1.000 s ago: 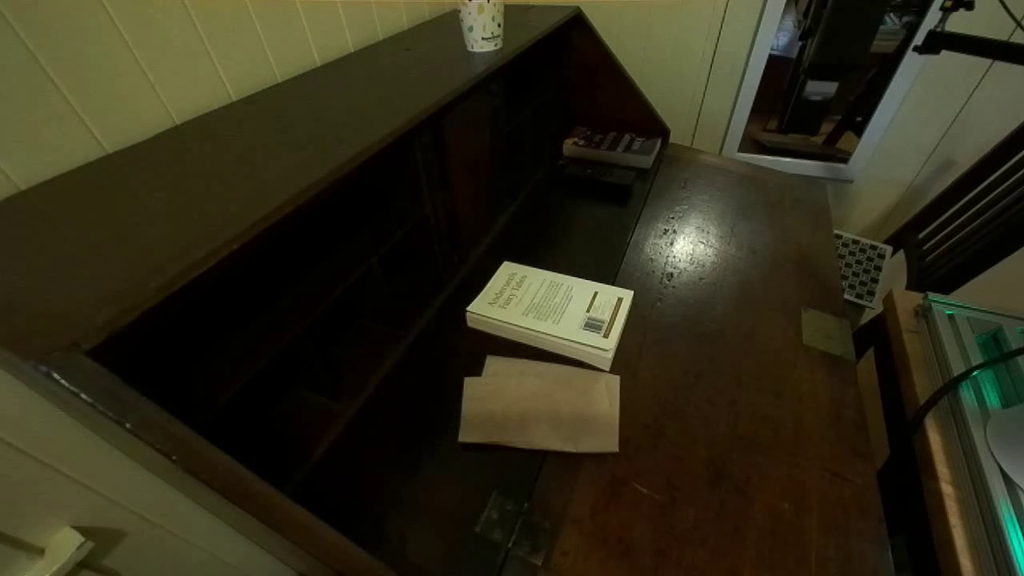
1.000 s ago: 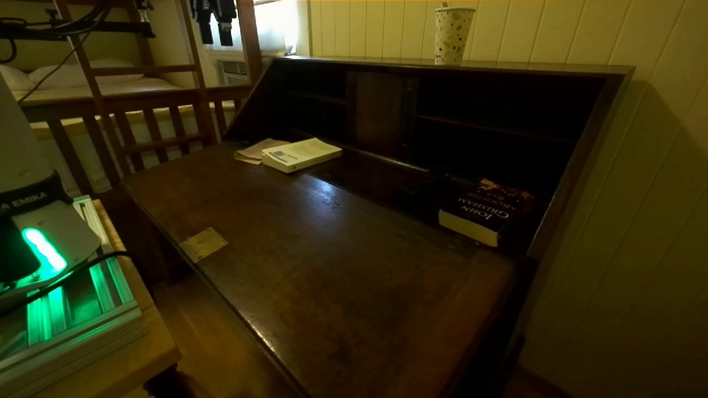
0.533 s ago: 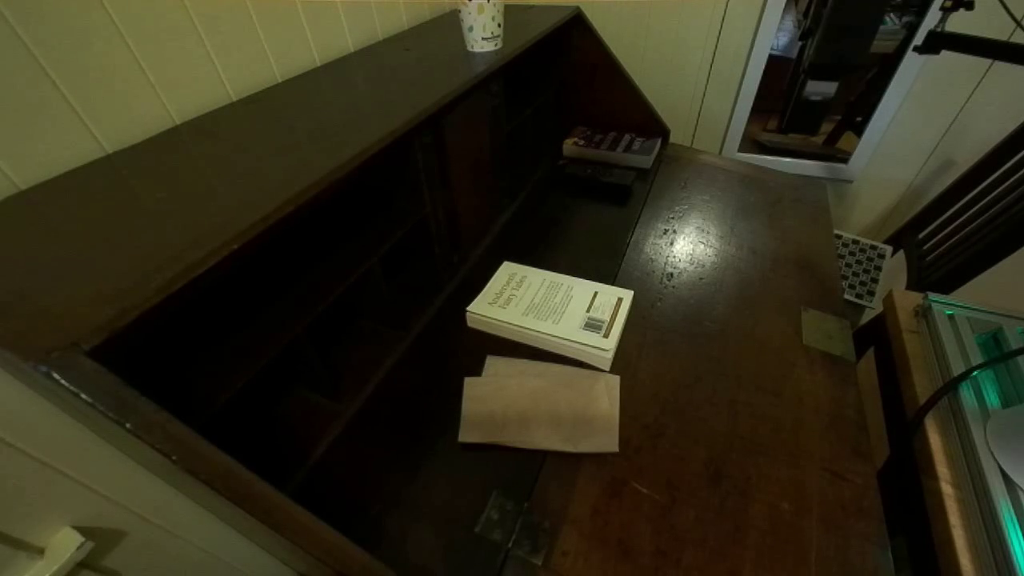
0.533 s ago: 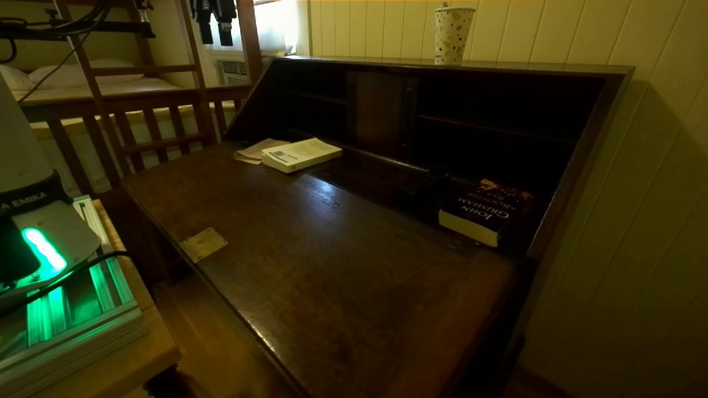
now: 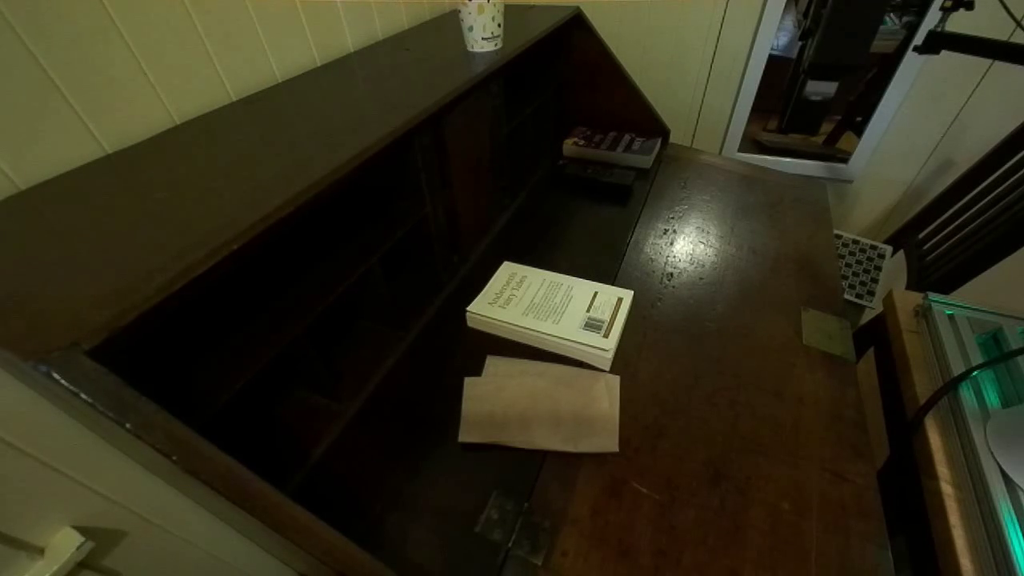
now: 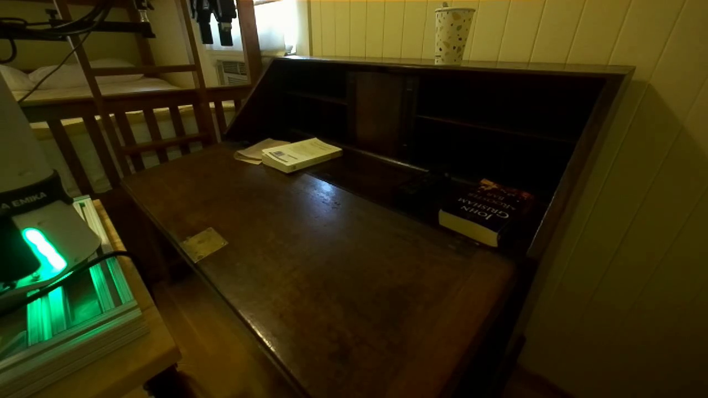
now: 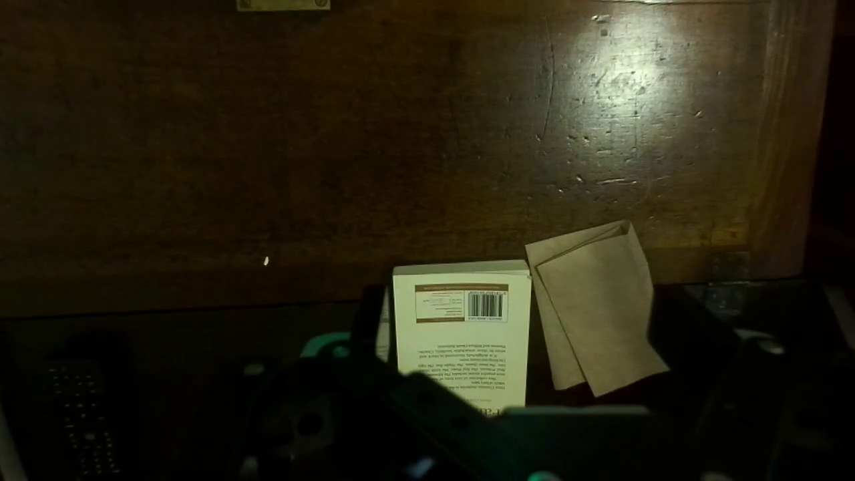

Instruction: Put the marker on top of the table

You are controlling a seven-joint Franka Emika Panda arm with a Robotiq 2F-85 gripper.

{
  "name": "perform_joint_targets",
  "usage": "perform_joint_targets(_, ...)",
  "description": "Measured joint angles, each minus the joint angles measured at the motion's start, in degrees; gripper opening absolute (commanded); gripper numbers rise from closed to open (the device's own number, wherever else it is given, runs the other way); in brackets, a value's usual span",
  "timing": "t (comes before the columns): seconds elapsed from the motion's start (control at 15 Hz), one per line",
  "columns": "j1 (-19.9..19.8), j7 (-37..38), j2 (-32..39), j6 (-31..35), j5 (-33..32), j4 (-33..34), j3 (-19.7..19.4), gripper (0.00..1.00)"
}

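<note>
The marker cannot be made out in any view, so I cannot tell where it lies, which way it points or how its long axis runs. The tabletop shows plainly: glossy dark brown wood, its long axis running from side to side in the wrist view, with a brass plate at its front edge. Neither exterior view shows the fingers; the wrist view shows them spread wide.

At the back edge of the tabletop a white copy of "Andersen's Fairy Tales" lies flat, back cover up, its long axis crossing the tabletop's and its barcode end toward the front. Just beside it lies folded brown paper; whether the two touch I cannot tell. Toward the opposite end, in shadow, a dark remote control lies near John Grisham's "Rooster Bar".

Higher up, a speckled paper cup stands upright on the desk's top ledge. Out in front of the desk, the robot's base, lit green, sits on metal rails over a pale wooden board.
</note>
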Motion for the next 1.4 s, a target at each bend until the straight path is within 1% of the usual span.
perform_joint_targets(0.27, -1.2, 0.0, 0.0, 1.9, -0.1, 0.0, -1.2, 1.0)
perform_joint_targets(0.47, -3.2, -0.6, 0.0, 5.9, -1.7, 0.0, -2.6, 1.0)
perform_joint_targets(0.73, -4.9, -3.3, 0.2, 10.7, -4.4, -0.1, -4.3, 1.0)
perform_joint_targets(1.13, -6.6, -5.4, 0.6, 13.6, -7.8, 1.0, -5.7, 1.0)
perform_joint_targets(1.4, -7.5, -5.4, 1.7, 14.1, -8.1, 1.6, -6.2, 1.0)
